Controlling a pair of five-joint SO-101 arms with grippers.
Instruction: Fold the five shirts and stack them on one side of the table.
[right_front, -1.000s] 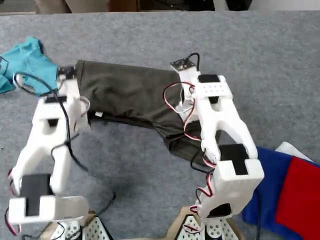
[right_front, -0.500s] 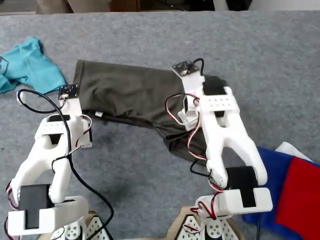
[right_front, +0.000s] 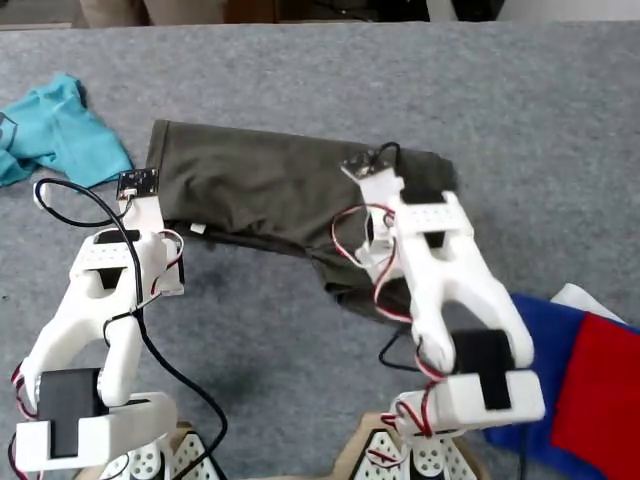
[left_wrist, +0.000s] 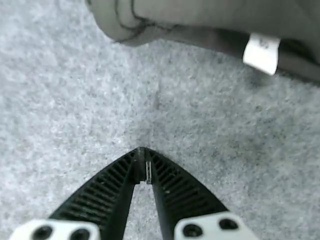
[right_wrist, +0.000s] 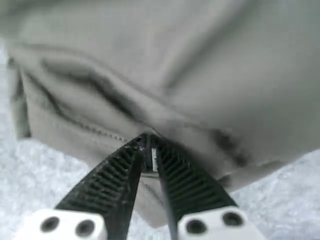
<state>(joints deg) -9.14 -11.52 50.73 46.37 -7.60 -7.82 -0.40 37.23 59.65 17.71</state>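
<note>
A dark olive shirt (right_front: 260, 190) lies folded across the middle of the grey table, with a white tag (right_front: 197, 229) at its near edge. My left arm (right_front: 115, 265) sits just off the shirt's near left corner. The left gripper (left_wrist: 145, 159) is shut and empty over bare carpet, a short way from the shirt's hem (left_wrist: 150, 30) and tag (left_wrist: 262, 50). My right arm (right_front: 430, 235) hangs over the shirt's right part. The right gripper (right_wrist: 148, 145) is shut, its tips right above a crease in the olive fabric (right_wrist: 200, 75), with no cloth visibly between them.
A teal shirt (right_front: 50, 125) lies crumpled at the far left. A blue shirt (right_front: 545, 365) and a red one (right_front: 605, 390) lie at the near right edge, with a bit of white cloth (right_front: 575, 295) beside them. Bare carpet stretches behind and right of the olive shirt.
Both arms drew back toward the near side. The left arm came off the shirt's left edge; the right arm retreated, uncovering the shirt's far right corner.
</note>
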